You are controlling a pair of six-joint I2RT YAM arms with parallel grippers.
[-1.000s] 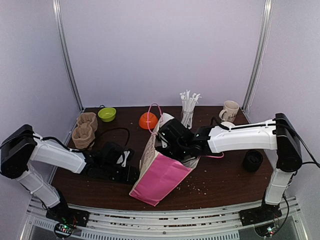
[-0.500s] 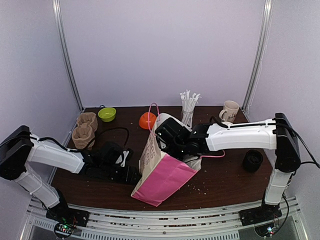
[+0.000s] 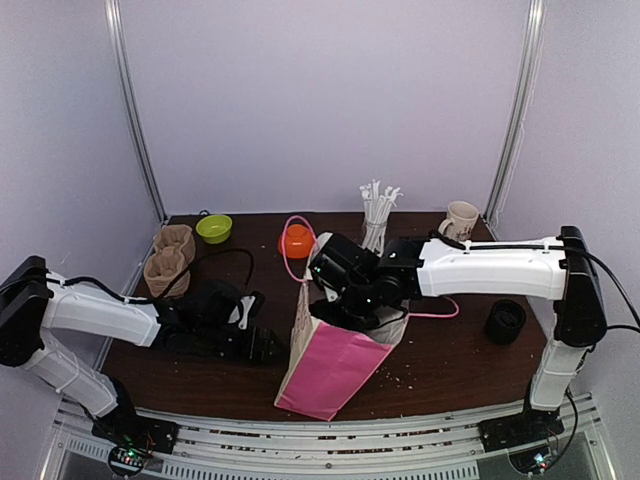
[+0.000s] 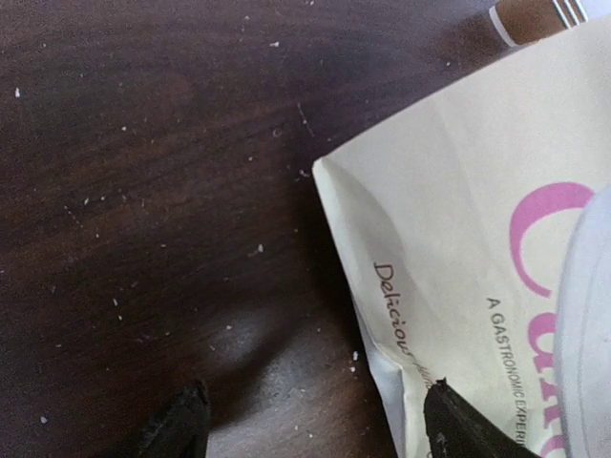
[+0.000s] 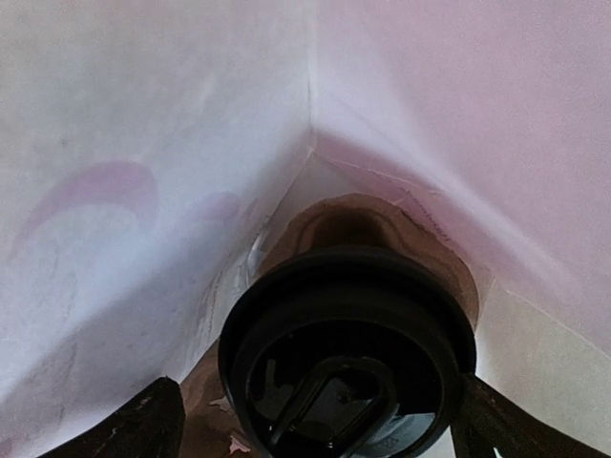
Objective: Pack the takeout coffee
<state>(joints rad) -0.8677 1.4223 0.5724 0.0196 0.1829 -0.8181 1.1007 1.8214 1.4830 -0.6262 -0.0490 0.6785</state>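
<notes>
Overhead rear view, wrist close-ups, shared bag (image 3: 335,360)

Pale lilac walls (image 3: 330,100), two metal corner posts (image 3: 135,110), dark wooden table (image 3: 450,350) speckled with crumbs, even light

Qty: 1 bag (image 3: 335,360), 2 bowls (image 3: 214,228) (image 3: 297,241), 1 mug (image 3: 460,220), 1 lid stack (image 3: 506,321), 1 takeout coffee (image 5: 348,353).

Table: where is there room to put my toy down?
Bare dark wooden table lies between the pink-and-cream paper bag and the squat black lid stack. A smaller patch sits between the green bowl and orange bowl. The left front is crowded by the left arm.
</notes>
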